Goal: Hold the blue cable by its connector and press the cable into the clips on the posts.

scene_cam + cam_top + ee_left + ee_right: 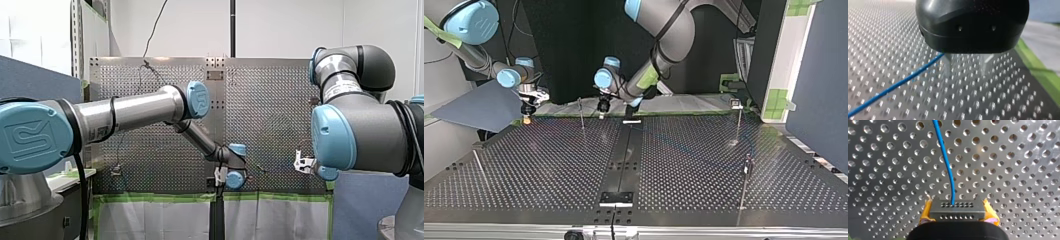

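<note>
Our right tool clamped on connector, blue cable running off connector; only right wrist view shows it. Our left tool spread apart.

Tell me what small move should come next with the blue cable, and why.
Probably ease my left gripper sideways so the blue cable comes between its open fingers: it passes beside one finger, while my right gripper holds the connector.
</note>
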